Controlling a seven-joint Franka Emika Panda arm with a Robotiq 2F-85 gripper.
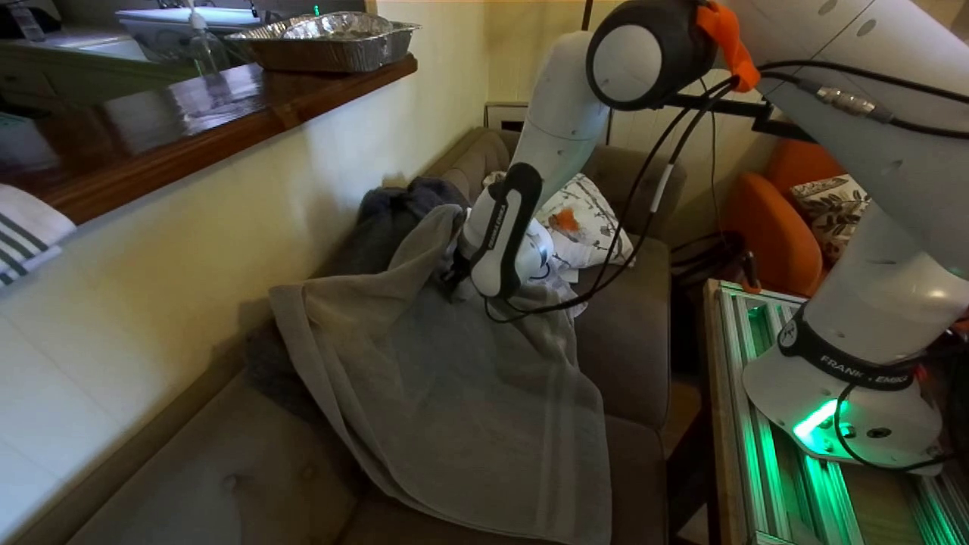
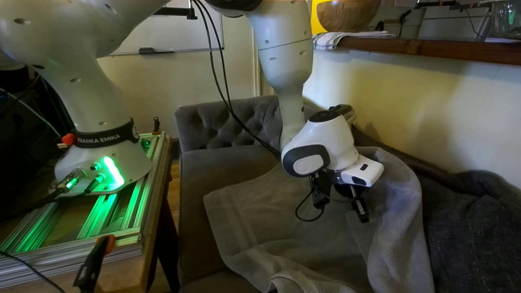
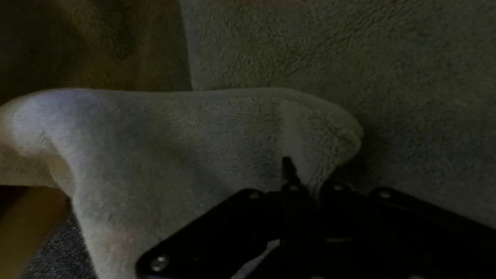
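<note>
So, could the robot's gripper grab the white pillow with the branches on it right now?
Probably not: the gripper looks shut on a fold of the gray cloth, so it would likely need to let go first. After that, maybe: much of the white pillow shows uncovered on the sofa.

A green light [image 2: 113,172] glares; the wrist view is dim.

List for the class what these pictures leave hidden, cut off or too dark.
Wrist view: how much of the grey cloth the gripper pinches; its closed jaws are too dark.
Both exterior views: the part of the sofa beneath the cloth, which covers it.
In an exterior view: part of the patterned cushion on the sofa, behind the arm.
In an exterior view: the top of the round brown object, cut off by the upper edge.
</note>
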